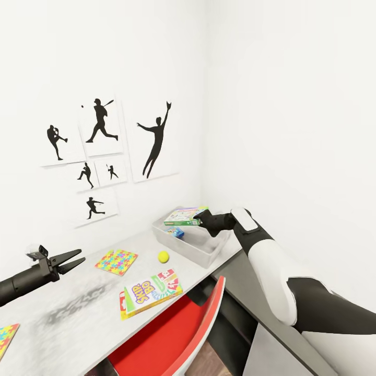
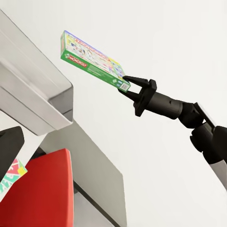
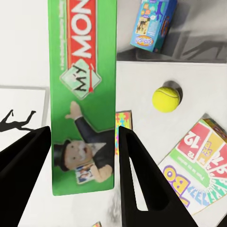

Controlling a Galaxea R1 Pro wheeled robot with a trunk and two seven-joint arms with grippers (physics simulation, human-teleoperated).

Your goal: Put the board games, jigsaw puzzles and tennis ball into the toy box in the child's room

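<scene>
The right fingers (image 1: pixel 199 220) pinch the Monopoly box (image 1: pixel 181 216) over the toy box (image 1: pixel 193 249), the small blue game (image 1: pixel 176 232) lying below them. The left fingers (image 1: pixel 72 260) hang spread above the worktop (image 1: pixel 78 308).

We are seeing a red chair (image 1: pixel 172 334) sitting tucked just under the desk edge, and black sports-silhouette pictures (image 1: pixel 104 156) hanging in a cluster on the white wall (image 1: pixel 292 104).
</scene>
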